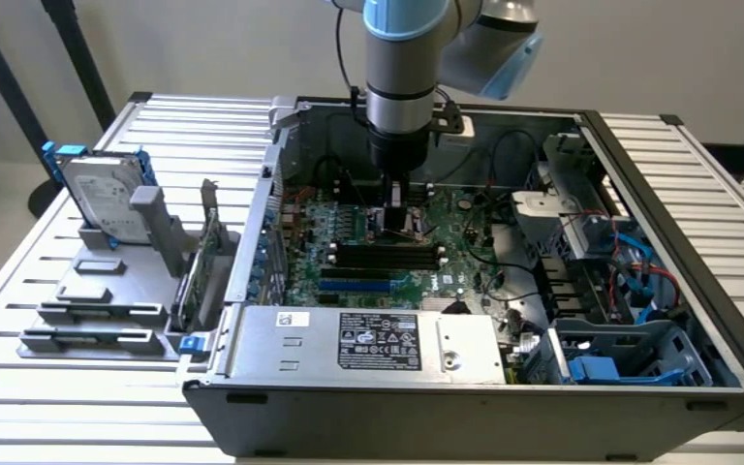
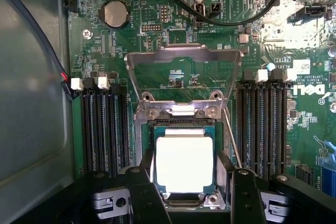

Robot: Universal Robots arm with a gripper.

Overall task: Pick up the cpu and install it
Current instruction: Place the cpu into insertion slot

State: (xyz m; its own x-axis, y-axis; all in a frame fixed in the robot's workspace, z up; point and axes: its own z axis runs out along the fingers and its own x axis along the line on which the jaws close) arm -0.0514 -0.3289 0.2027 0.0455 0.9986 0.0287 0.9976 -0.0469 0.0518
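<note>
The slatted metal table [image 1: 62, 387] carries an open computer case [image 1: 476, 407], which takes most of the middle and the exterior view's right. The robot arm [image 1: 405, 58] comes down from above into the far half of the case.

Along the near wall of the case lies the grey power supply [image 1: 359, 339], with a label on its top. In the near corner, on the exterior view's right, is a drive cage with blue parts [image 1: 618, 363]. The green motherboard [image 1: 463, 276] covers the floor of the case behind the power supply.

Outside the case, on the exterior view's left, a hard drive in a blue frame [image 1: 104, 199] stands upright on a fixture of dull grey blocks [image 1: 94, 315].

In the wrist view, black memory slots [image 2: 102, 129] run on both sides of the processor socket [image 2: 181, 111]. The metal load plate [image 2: 184, 51] of the socket is swung open and lies back over the board.

The gripper [image 2: 190, 176] is low inside the case, directly at this socket. The cpu [image 2: 184, 163], with its shiny silver top up, is in the frame of the socket, flat and square to it, right at the gripper. How wide the claw stands I cannot tell, and I cannot tell whether it has hold of the chip or is only beside it. I also cannot tell whether the chip is fully seated.

A round coin battery [image 2: 115, 14] sits on the board, well apart from the socket.
</note>
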